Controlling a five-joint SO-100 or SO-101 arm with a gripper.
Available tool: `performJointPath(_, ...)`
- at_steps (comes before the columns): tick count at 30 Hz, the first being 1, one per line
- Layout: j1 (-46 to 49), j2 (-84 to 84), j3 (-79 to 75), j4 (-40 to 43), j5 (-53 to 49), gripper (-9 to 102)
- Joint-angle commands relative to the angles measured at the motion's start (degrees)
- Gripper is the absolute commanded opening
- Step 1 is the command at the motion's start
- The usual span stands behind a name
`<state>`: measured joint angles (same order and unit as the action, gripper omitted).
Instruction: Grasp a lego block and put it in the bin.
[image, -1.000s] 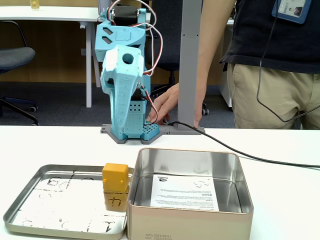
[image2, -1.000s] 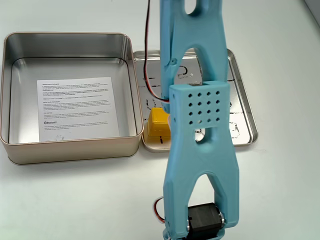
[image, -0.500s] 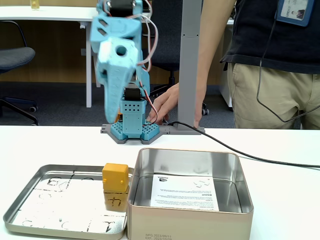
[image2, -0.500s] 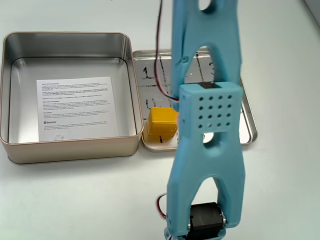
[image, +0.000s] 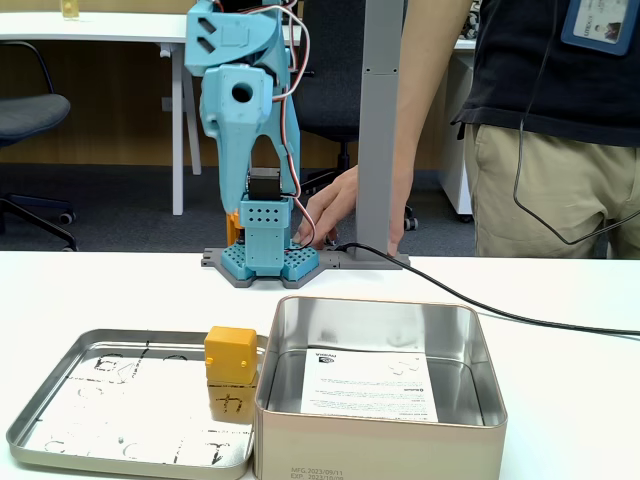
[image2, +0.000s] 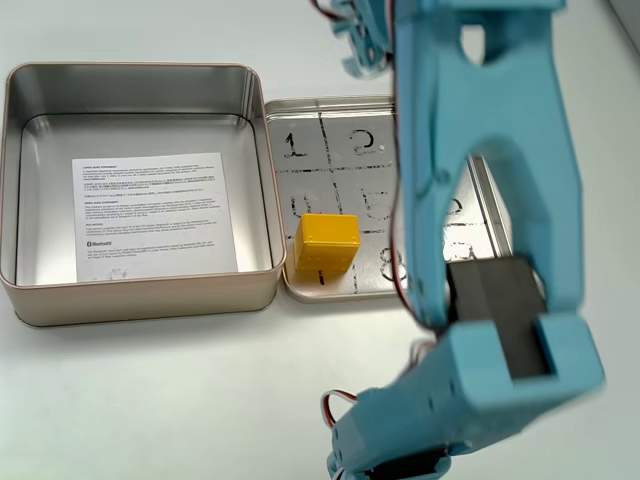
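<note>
The yellow-orange lego block (image: 230, 354) (image2: 327, 243) rests in the shallow silver tray (image: 110, 405) (image2: 345, 160), against the side nearest the bin. The bin (image: 380, 452) (image2: 140, 298) is a deep square silver tin with only a printed paper sheet on its floor. My light-blue arm (image: 243, 110) (image2: 480, 200) is folded up high over its base, far from the block. Blurred blue gripper parts (image2: 360, 35) show at the top edge of a fixed view. Nothing is seen in them, and how the jaws stand does not show.
A person stands behind the table with a hand (image: 325, 212) by the arm's base (image: 265, 262) and a grey post (image: 380, 130). A black cable (image: 480, 300) crosses the white table behind the bin. The tray floor carries hand-drawn numbered squares.
The arm has swung back toward its base, uncovering the tray in the view from above. The block and the bin have not moved.
</note>
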<state>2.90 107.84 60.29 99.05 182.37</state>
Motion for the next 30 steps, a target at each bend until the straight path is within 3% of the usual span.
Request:
performJointPath(1,-1.14,10.37,10.72,-3.16,0.88,0)
performJointPath(20,-2.99,23.47,44.21,-14.24,-0.88,0)
performJointPath(24,-2.11,22.94,47.55,-17.31,-0.62,4)
performJointPath(30,-0.62,18.46,49.04,-23.29,0.09,19)
